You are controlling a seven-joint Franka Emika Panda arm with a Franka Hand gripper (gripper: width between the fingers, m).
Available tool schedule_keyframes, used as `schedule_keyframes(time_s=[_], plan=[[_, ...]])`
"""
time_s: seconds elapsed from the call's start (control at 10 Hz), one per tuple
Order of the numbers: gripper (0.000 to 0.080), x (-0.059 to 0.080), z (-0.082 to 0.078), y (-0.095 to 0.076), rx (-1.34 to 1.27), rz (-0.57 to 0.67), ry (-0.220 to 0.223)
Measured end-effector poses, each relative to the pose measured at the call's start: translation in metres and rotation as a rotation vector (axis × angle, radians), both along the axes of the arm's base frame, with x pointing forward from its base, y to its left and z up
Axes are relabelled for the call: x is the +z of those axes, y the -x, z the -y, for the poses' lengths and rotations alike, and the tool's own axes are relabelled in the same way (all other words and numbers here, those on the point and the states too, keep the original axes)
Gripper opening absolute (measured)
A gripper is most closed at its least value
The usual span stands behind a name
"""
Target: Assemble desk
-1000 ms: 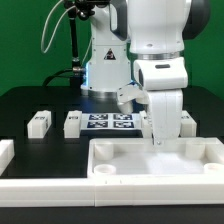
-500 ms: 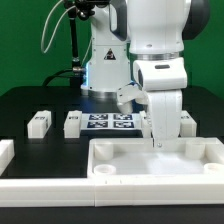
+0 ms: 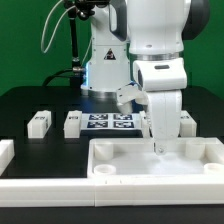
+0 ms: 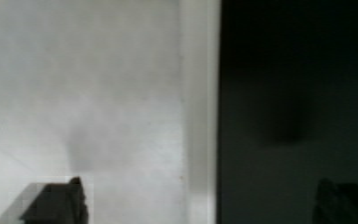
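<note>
Hovering over the far rim of the tabletop (image 3: 120, 150), jaws spread wide
The gripper (image 3: 160, 146) grasps nothing; tabletop lies near and right, rim up, likely so the legs (image 3: 72, 123) beyond can enter its corner sockets.

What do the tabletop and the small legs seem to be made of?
Tabletop: likely white plastic, matte; smooth moulded rim, no grain or glare.
Legs: seemingly the same matte white plastic; plain uniform blocks with dark printed tags.
</note>
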State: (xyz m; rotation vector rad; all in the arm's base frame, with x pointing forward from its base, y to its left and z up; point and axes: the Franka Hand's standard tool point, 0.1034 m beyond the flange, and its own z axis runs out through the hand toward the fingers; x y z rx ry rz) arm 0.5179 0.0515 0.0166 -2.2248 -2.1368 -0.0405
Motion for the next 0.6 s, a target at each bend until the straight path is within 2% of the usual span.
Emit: schedule_keyframes(time_s=[0.4,0.6], plan=[[0.0649,0.002,0.0,0.0,-0.018,-0.002,0.002],[0.0649,0.02,-0.003,0.003,-0.118,-0.009,0.017]])
